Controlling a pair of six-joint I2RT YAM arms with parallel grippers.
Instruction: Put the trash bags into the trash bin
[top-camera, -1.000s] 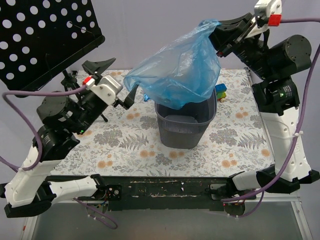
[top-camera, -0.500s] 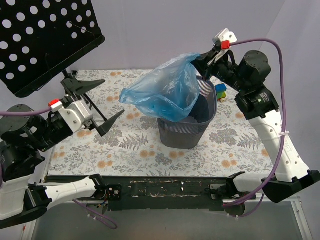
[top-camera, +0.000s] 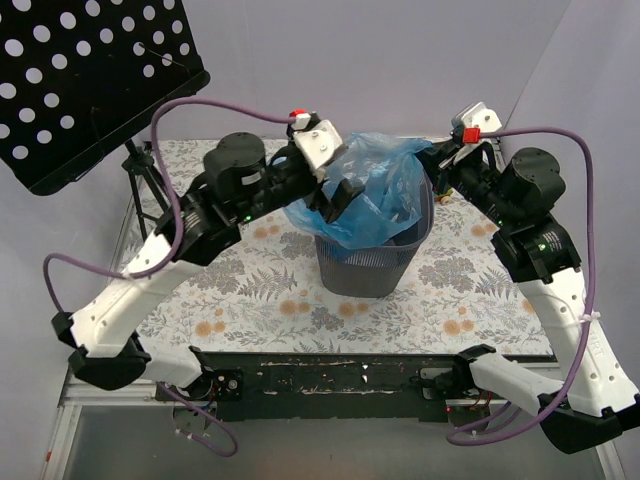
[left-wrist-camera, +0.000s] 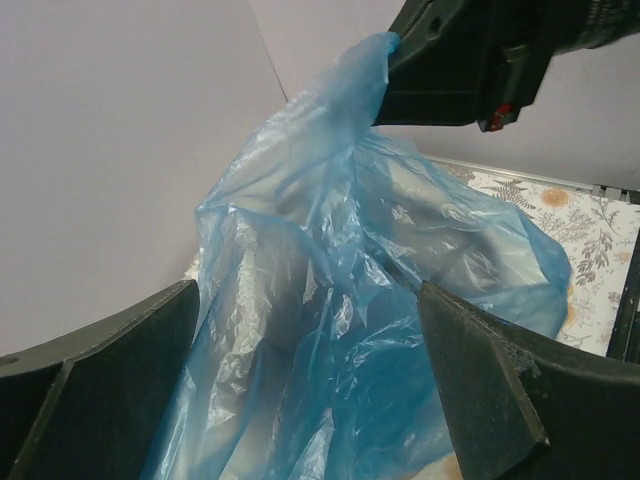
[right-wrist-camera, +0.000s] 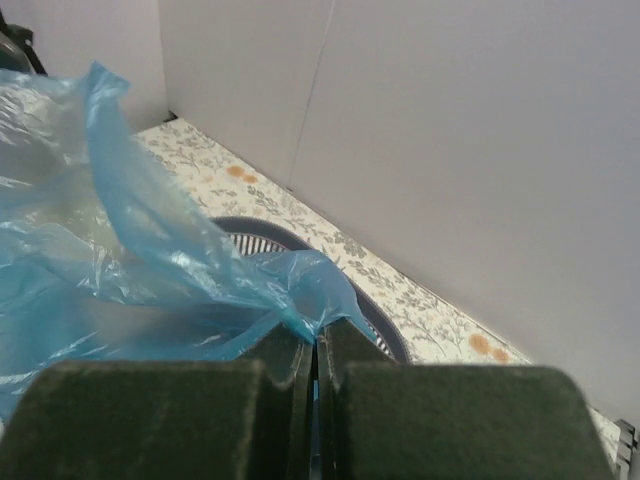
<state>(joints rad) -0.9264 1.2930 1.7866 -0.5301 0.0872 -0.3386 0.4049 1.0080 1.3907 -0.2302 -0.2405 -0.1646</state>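
Wastebasket of dark grey wire mesh (top-camera: 365, 268), round and tapered, sits nearest us; the crinkly blue translucent plastic bag (top-camera: 372, 200) sags into its mouth. Our right gripper (right-wrist-camera: 315, 345), clamped on a corner, holds it up, we judge, for lowering; our left gripper (left-wrist-camera: 308, 292) spreads wide around it. No writing we can read anywhere.

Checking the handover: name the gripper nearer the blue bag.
Right. The right gripper is shut on the blue bag; the left gripper is open, fingers either side of it, contact unclear.
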